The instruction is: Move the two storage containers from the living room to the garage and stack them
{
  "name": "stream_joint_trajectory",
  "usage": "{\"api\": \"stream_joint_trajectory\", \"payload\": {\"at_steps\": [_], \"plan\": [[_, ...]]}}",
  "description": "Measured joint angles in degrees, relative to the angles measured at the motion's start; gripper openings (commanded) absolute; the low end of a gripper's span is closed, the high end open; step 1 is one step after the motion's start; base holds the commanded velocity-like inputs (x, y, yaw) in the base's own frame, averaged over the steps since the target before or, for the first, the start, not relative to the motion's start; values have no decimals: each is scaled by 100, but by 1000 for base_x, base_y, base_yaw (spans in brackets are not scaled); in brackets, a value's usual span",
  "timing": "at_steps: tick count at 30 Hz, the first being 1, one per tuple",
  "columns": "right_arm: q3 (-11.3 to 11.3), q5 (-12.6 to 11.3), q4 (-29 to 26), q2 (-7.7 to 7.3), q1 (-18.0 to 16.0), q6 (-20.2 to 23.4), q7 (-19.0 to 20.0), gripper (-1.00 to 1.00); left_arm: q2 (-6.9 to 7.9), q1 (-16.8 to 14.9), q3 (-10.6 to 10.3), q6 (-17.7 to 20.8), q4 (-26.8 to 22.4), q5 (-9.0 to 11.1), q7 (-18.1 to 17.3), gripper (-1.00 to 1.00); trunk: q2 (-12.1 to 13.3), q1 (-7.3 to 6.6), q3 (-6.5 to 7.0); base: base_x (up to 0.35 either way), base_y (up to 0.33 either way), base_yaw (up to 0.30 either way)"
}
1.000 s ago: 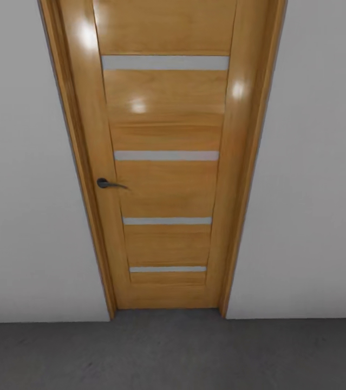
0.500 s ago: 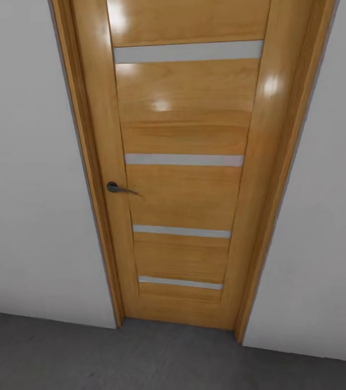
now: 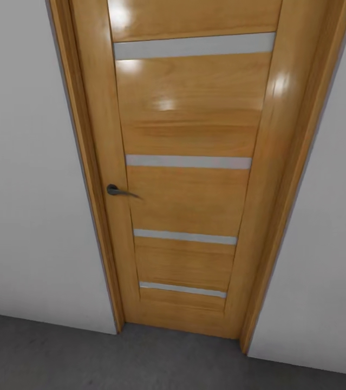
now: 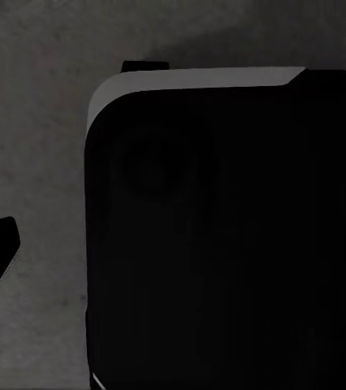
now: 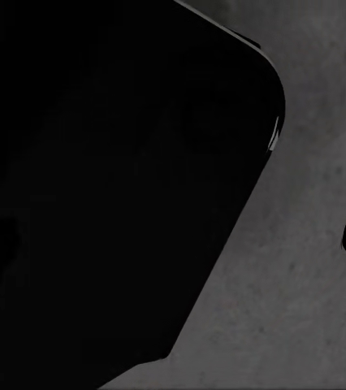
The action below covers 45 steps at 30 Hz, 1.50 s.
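Head view: a closed wooden door [image 3: 189,179] with four pale horizontal strips stands directly ahead, set in a white wall [image 3: 26,179]. A dark lever handle [image 3: 117,190] sits on the door's left edge. Dark grey speckled floor [image 3: 59,357] runs along the foot of the wall, which suggests the garage side of the door.

Both wrist views look down on the same grey floor [image 4: 35,162], each largely blocked by a black rounded body [image 4: 222,236], probably the robot's own base. A small dark tip at the edge of each wrist view may be a finger; whether either gripper is open, closed or holding anything cannot be told.

Neither storage container can be located from here, so their direction and the nearer arm cannot be judged. The door handle lies toward the left arm's side
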Motion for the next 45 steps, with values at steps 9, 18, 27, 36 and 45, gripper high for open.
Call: {"api": "stream_joint_trajectory", "payload": {"at_steps": [9, 18, 27, 36, 45], "plan": [[-1, 0, 0, 0, 0, 0, -1, 100, -5, 0, 1, -2, 0, 0, 0, 100, 0, 1, 0, 248, 39, 0], [-1, 0, 0, 0, 0, 0, -2, 100, -5, 0, 3, -2, 0, 0, 0, 100, 0, 2, 0, 30, 7, 0], [-1, 0, 0, 0, 0, 0, 1, 100, -5, 0, 3, -3, 0, 0, 0, 100, 0, 2, 0, 175, 99, 0], [1, 0, 0, 6, 0, 0, -3, 100, -5, 0, 3, -1, -1, 0, 0, 100, 0, 3, 0, 10, 4, -55], [1, 0, 0, 7, 0, -1, -3, 100, -5, 0, 3, -1, -1, 0, 0, 100, 0, 2, 0, 13, 0, -168]]}}
